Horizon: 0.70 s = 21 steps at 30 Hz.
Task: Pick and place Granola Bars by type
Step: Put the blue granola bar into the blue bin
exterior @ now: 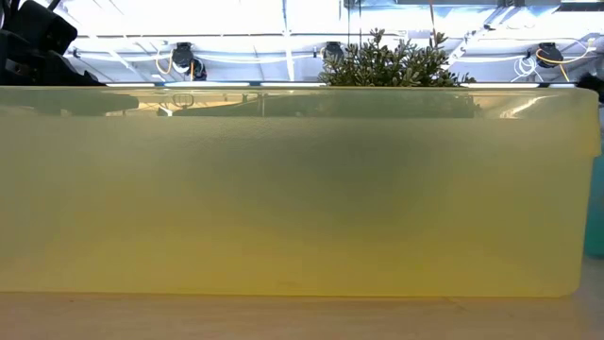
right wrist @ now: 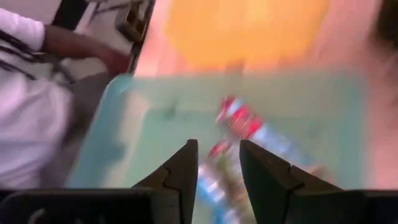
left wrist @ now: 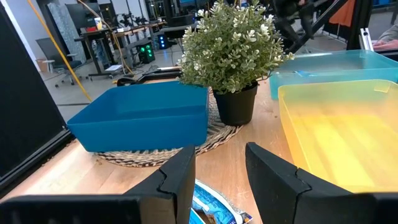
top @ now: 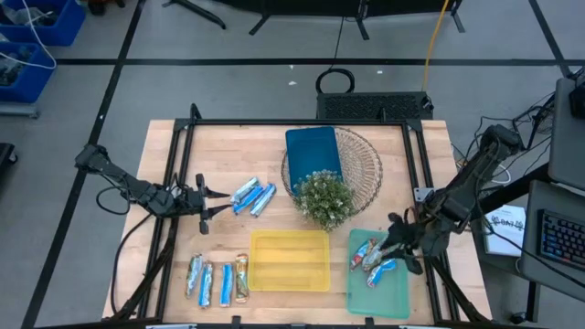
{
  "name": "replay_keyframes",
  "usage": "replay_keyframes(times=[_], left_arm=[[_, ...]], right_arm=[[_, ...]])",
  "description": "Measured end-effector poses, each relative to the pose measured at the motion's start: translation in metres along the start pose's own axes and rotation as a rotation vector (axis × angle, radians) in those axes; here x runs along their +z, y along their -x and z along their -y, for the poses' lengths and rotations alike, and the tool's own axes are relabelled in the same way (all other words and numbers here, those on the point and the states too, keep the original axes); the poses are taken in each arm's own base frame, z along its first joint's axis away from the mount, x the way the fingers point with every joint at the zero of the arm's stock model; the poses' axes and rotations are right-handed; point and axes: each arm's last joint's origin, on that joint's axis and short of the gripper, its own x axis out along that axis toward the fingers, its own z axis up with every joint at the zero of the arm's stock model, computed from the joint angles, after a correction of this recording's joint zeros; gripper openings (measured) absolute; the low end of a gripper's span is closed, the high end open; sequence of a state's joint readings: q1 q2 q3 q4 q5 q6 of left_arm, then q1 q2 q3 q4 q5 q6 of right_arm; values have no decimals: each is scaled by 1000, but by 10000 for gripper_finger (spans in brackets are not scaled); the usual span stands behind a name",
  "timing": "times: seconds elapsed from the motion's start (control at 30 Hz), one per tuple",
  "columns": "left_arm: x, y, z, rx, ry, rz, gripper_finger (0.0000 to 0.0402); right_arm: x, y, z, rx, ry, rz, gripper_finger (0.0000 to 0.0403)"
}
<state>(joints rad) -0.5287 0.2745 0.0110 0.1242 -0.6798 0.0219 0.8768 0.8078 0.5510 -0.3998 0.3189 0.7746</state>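
Three blue-silver granola bars (top: 254,196) lie on the wood table just ahead of my left gripper (top: 222,204), which is open and level. One of those bars (left wrist: 211,208) shows below the gap of my left gripper (left wrist: 221,165) without touching it. Several more bars (top: 218,280) lie in a row at the near left. Bars with red and blue wrappers (top: 373,259) lie in the green tray (top: 393,297). My right gripper (top: 388,249) hangs open above them, slanting down. In the blurred right wrist view those bars (right wrist: 239,121) lie beyond the gap of my right gripper (right wrist: 217,165).
A yellow tray (top: 290,279) sits at the near middle, and its wall (exterior: 283,208) fills the low view. A potted plant (top: 324,199) and a blue tray (top: 313,151) on a wicker mat (top: 361,164) stand farther back. A person's hand (right wrist: 115,62) shows beyond the green tray.
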Motion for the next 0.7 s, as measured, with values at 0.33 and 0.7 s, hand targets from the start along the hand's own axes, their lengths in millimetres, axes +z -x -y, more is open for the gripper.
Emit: replay_keyframes(times=[0.33, 0.7], left_arm=[[0, 0, 0, 0, 0, 0, 145], [0, 0, 0, 0, 0, 0, 145]], right_arm=[[-12, 8, 33, -375, 170, 316, 97], [-30, 2, 61, -374, 159, 558, 93]])
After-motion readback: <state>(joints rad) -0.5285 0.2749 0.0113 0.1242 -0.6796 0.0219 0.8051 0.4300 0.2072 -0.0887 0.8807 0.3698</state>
